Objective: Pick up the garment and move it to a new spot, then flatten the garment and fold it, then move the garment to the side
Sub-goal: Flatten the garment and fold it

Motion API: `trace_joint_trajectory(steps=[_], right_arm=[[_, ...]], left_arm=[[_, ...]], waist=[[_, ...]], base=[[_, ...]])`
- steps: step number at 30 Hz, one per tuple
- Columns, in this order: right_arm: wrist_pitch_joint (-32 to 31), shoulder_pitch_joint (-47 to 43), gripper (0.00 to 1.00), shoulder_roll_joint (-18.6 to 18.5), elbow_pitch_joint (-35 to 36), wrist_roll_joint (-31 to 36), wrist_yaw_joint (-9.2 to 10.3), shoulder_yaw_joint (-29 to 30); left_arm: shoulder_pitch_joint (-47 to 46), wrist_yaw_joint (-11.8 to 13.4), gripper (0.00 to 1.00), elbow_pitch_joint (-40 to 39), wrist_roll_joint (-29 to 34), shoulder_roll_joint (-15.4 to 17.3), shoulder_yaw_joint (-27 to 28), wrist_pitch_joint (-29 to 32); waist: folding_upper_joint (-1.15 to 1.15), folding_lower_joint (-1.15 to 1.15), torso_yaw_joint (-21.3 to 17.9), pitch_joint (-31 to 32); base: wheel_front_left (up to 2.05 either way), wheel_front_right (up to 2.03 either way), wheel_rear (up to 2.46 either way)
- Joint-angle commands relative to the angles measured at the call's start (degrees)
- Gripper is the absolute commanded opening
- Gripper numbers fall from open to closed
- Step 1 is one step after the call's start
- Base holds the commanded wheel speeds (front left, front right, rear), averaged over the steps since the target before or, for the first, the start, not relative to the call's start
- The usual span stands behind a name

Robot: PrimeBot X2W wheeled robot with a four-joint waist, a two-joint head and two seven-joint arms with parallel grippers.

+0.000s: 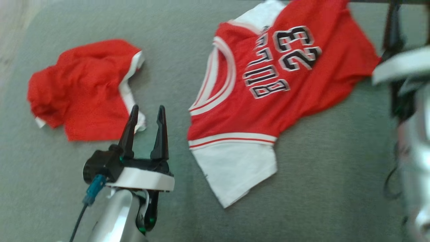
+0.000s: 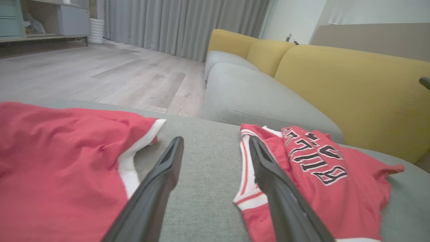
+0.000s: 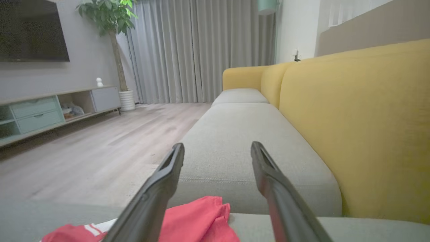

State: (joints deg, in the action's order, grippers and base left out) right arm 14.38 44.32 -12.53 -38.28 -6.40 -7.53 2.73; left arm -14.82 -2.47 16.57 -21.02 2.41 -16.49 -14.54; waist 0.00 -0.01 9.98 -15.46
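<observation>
We find the head view smeared, and its top edge cuts off the red mesh basketball jersey with white trim and black lettering [image 1: 322, 90]. The pale right forearm [image 1: 415, 168] is blurred and cropped at its right edge. In the left wrist view the crumpled red shorts with white edging [image 2: 60, 161] run off the left and bottom edges, and one dark finger [image 2: 285, 201] of the left gripper [image 2: 215, 141] hides part of the jersey.
</observation>
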Motion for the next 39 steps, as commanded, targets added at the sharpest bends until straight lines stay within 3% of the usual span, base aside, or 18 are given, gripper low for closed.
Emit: trace_joint_trajectory(steps=[1,7,13,19,24,28,35,36,37,38,39], right_arm=[[0.57,-3.39,1.00,2.03,4.82,-1.00,0.04,-0.51],[0.60,-20.21,1.00,7.85,18.68,-1.44,0.04,0.97],[0.61,-31.53,1.00,9.54,25.29,-1.46,0.04,0.02],[0.46,-33.18,1.00,9.63,27.91,-4.19,0.04,-1.73],[0.40,-33.12,1.00,9.64,28.11,-5.00,0.04,-3.09],[0.45,-33.38,1.00,9.64,27.71,-5.70,0.04,-3.68],[0.55,-33.50,1.00,9.65,27.47,-5.92,0.04,-3.54],[0.56,-33.41,1.00,9.65,27.44,-5.92,0.04,-3.54],[0.56,-33.31,1.00,9.65,27.43,-5.95,0.04,-3.58],[0.57,-33.20,1.00,9.65,27.42,-5.98,0.04,-3.70],[0.58,-33.10,1.00,9.65,27.40,-6.00,0.04,-3.88]], left_arm=[[0.16,0.08,1.00,-1.94,0.61,0.47,2.18,-0.46],[1.92,0.04,1.00,-2.22,1.11,0.47,2.08,-0.46],[2.75,-0.22,1.00,-1.66,1.77,0.47,1.87,-0.46],[-0.44,-1.47,1.00,4.15,5.41,0.99,0.67,-0.44],[-6.73,1.01,1.00,14.95,7.58,3.03,0.55,6.33],[-10.31,2.47,1.00,20.87,8.24,4.60,1.16,8.38],[-13.34,-0.23,1.00,28.45,7.48,5.58,0.06,12.67],[-13.58,-0.59,0.95,29.16,7.37,5.61,-0.17,13.31],[-13.86,-0.88,0.39,29.53,7.31,5.68,-0.36,13.46],[-14.21,-1.10,0.03,29.75,7.18,5.79,-0.40,13.33],[-14.56,-1.28,0.00,29.90,7.08,5.93,-0.42,13.02]], waist=[[0.00,0.01,-3.70,3.41],[0.00,0.01,-6.82,6.14],[0.00,0.01,-8.77,7.06],[0.00,0.01,-11.00,5.35],[0.00,0.01,-13.65,3.67],[0.00,0.01,-15.37,2.87],[0.00,0.01,-16.76,2.16],[0.00,0.01,-16.88,2.12],[0.00,0.01,-16.99,2.08],[0.00,0.01,-17.11,2.01],[0.00,0.01,-17.24,1.94]], base=[[0.00,0.00,0.00],[0.00,0.00,0.00],[0.00,0.00,0.00],[0.00,0.00,0.00],[0.00,0.00,0.00],[0.00,0.00,0.00],[0.00,0.00,0.00],[0.00,0.00,0.00],[0.00,0.00,0.00],[0.00,0.00,0.00],[0.00,0.00,0.00]])
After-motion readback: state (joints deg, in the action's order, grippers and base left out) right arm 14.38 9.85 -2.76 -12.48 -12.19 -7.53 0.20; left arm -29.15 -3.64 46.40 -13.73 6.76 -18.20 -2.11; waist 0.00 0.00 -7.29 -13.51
